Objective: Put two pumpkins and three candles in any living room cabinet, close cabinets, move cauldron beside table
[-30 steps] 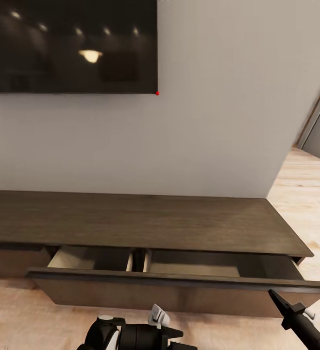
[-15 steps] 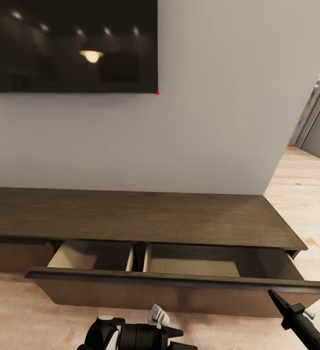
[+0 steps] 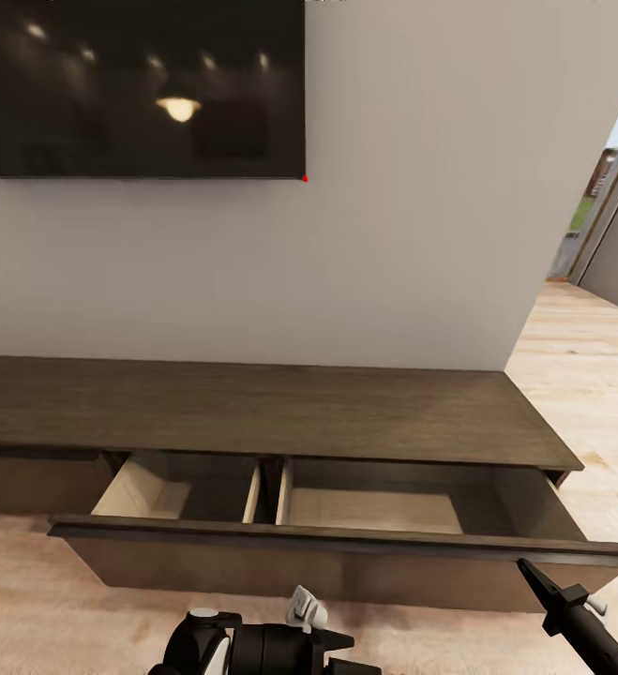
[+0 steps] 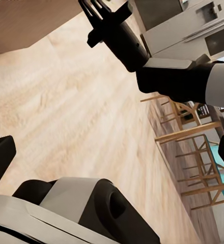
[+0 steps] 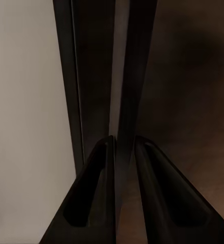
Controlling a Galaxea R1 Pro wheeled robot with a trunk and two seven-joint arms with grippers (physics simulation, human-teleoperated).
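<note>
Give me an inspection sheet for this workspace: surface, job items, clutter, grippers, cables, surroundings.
Surface: cabinet top is flat dark wood, bare.
Job's things: drawer is pulled out; two pale wood compartments show no contents in their visible parts. Pumpkins, candles, cauldron: nothing seen.
Clutter: nothing seen.
Grippers: right gripper has its fingers almost together around the thin edge of the drawer front, at the drawer's right end; left gripper sits low before the drawer, state unclear.
Cables: nothing seen.
Surroundings: black TV on a grey wall, light plank floor, doorway at right; wooden chairs in the left wrist view.
</note>
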